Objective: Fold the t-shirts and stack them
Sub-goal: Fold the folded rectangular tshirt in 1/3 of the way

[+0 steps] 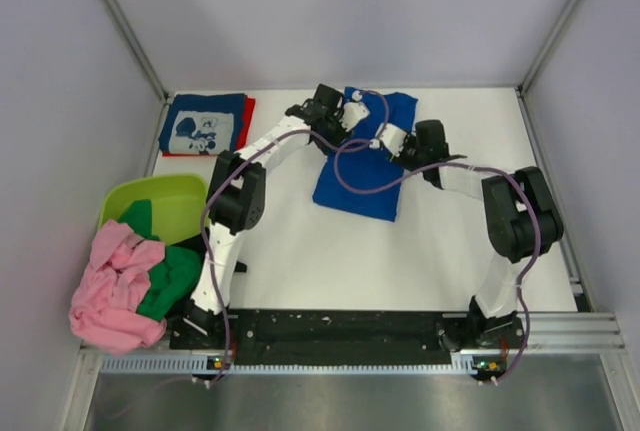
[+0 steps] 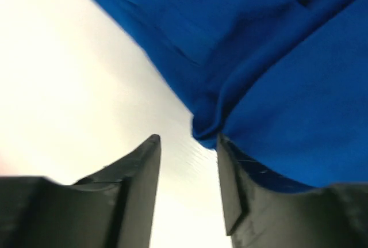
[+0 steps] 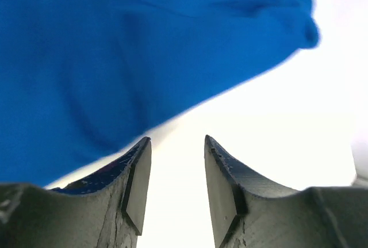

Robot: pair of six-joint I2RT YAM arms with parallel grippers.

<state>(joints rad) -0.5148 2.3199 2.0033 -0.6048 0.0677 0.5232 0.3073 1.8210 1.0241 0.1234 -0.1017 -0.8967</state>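
A royal blue t-shirt point(image 1: 362, 176) lies partly folded on the white table at the back middle. My left gripper point(image 1: 348, 111) is open at its back left edge; in the left wrist view point(image 2: 187, 141) a rolled fold of the blue cloth point(image 2: 276, 58) sits just off the right fingertip, with bare table between the jaws. My right gripper point(image 1: 392, 139) is open at the shirt's right side; in the right wrist view point(image 3: 177, 141) the blue cloth point(image 3: 115, 46) lies ahead and left. A navy tee with white cartoon print point(image 1: 205, 123) lies folded on a red tee point(image 1: 249, 109) at back left.
A lime-green tub point(image 1: 172, 199) stands at the left edge, with a green tee point(image 1: 168, 276) and a crumpled pink tee point(image 1: 112, 289) spilling over its near side. Grey walls and metal posts close in the table on three sides.
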